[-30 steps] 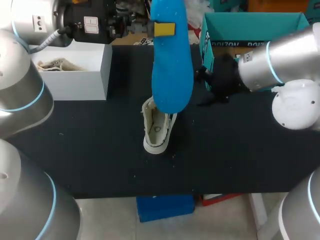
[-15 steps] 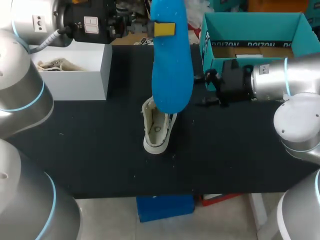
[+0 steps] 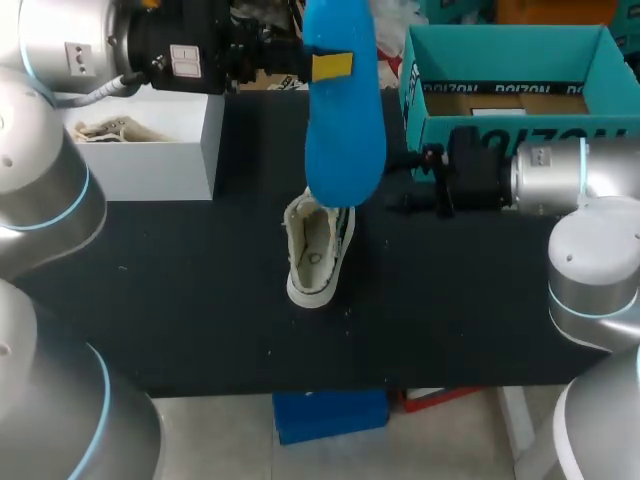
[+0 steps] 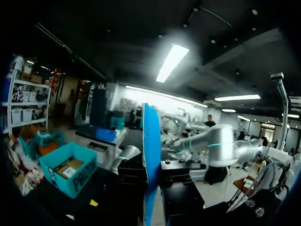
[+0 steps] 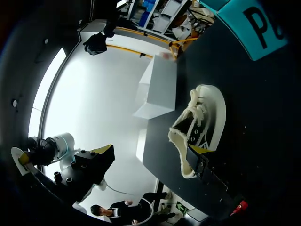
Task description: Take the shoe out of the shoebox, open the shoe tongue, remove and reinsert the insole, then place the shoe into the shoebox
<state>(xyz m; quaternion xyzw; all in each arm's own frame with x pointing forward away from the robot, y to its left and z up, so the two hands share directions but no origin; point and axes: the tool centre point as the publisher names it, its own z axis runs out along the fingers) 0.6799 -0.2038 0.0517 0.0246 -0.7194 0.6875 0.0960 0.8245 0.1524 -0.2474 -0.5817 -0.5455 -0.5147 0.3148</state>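
Bench (image 3: 180, 300): black top; carries both boxes and the shoe.
Shoebox (image 3: 500, 40): teal, lid off, at the far right of the bench; no shoe in it.
White box (image 3: 160, 150): far left of the bench, open-topped, with something pale and laced inside.
Insole (image 3: 345, 130): bright blue, held upright in the air over the middle of the bench; its lower end hangs just over the shoe's heel opening, and I cannot tell whether they touch.
Sneaker (image 3: 318, 255): cream, upright on its sole mid-bench, toe toward the far edge, well apart from the shoebox.
Left tool (image 3: 332, 65): clamped on the insole's upper part, one yellow tip showing on its face.
Right tool (image 3: 405, 182): low in front of the shoebox, pointing toward the sneaker; fingers spread wide, holding nothing.
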